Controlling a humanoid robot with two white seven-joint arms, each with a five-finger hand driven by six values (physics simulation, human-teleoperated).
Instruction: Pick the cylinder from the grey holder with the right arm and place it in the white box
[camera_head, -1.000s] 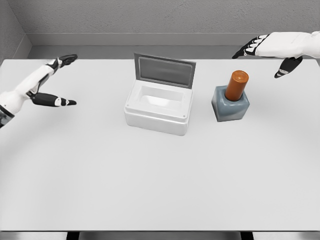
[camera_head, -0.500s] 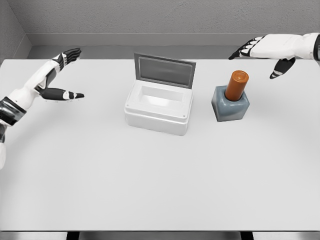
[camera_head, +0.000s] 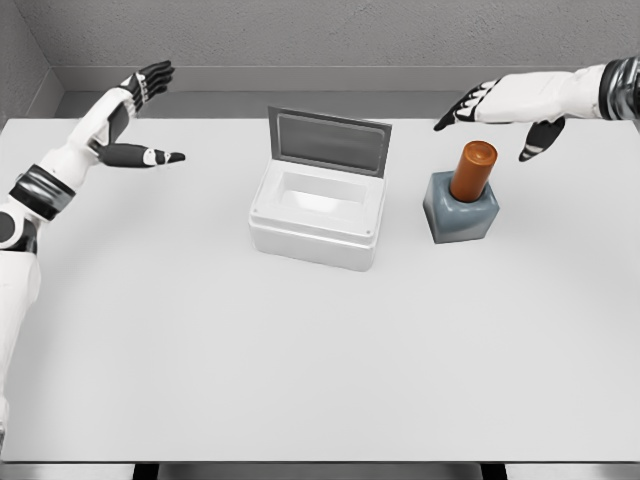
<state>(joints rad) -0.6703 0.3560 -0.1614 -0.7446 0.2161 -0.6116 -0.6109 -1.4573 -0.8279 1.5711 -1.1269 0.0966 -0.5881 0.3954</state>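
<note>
upright in the grey holder (camera_head: 460, 214) stands the orange cylinder (camera_head: 472, 171), right of the white box (camera_head: 318, 213) with its lid raised, on the worktop (camera_head: 300, 360). the right hand (camera_head: 497, 108) hangs above and behind the cylinder, fingers spread, grasping nothing. the left hand (camera_head: 135, 118) is likewise splayed at far left.

White arms, black-tipped fingers, dark wrist bands.

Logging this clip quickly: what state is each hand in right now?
Left hand: open, holding nothing.
Right hand: open, holding nothing, above the cylinder.
</note>
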